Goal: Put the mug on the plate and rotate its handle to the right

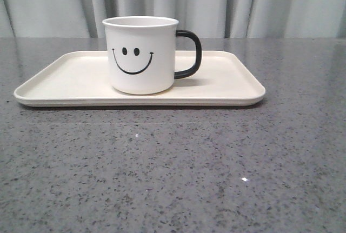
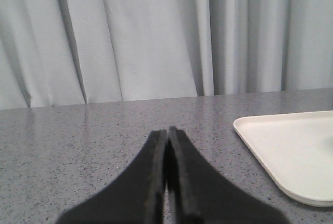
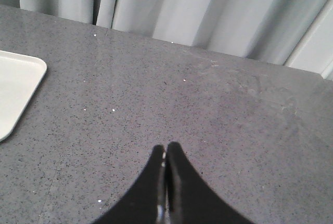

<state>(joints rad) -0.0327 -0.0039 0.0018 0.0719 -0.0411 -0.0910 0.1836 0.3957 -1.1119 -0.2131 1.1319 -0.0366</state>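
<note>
A grey speckled stone-look tabletop (image 1: 173, 173) fills the front view, glossy enough to catch a few small bright glints of light. Behind its far edge hangs a pale grey-white pleated curtain (image 1: 243, 3), which closes off the whole background in all three views.

On the far half of the tabletop lies the large cream-white rectangular plate (image 1: 65, 79) with rounded corners and a low raised rim, its long sides parallel to the table's front edge. The white cylindrical mug (image 1: 141, 54) with a black smiley face print stands upright on the plate, near its middle and toward its front rim, the face turned to the camera. The mug's glossy black loop handle (image 1: 190, 53) points toward the plate's right end and casts a faint shadow on the plate.

The left gripper (image 2: 167, 135) hangs above bare tabletop, its black fingers (image 2: 151, 182) pressed together and holding nothing; a corner of the plate shows beside it. The right gripper (image 3: 165, 148) is likewise closed tip to tip, empty, over bare tabletop, with another corner of the plate at that view's edge.
</note>
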